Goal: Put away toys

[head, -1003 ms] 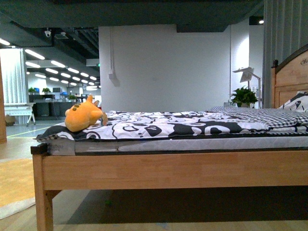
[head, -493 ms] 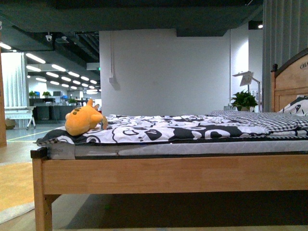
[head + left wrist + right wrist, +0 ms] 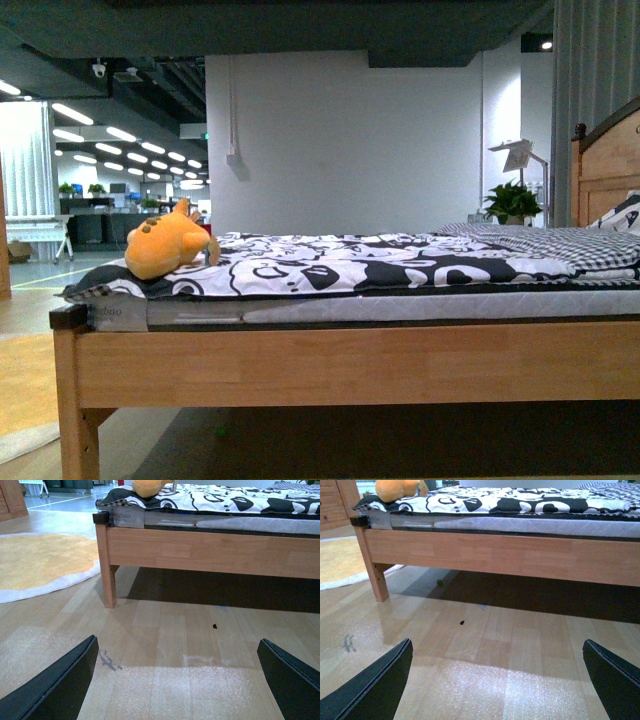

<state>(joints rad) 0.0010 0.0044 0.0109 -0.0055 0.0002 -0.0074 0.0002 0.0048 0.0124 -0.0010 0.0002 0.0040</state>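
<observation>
You are standing at the approach step. The toy [image 3: 168, 250] is lying untouched on the quilt [image 3: 380, 262] at the foot end of the bed [image 3: 350, 365], well apart from both arms. The arms are hanging low over the floor [image 3: 165, 630]. The left gripper [image 3: 177, 641] and right gripper [image 3: 497, 641] are gaping wide, holding nothing. Next, I judge, you are needing to raise one arm to mattress height and reach the toy. No bin or box is showing.
</observation>
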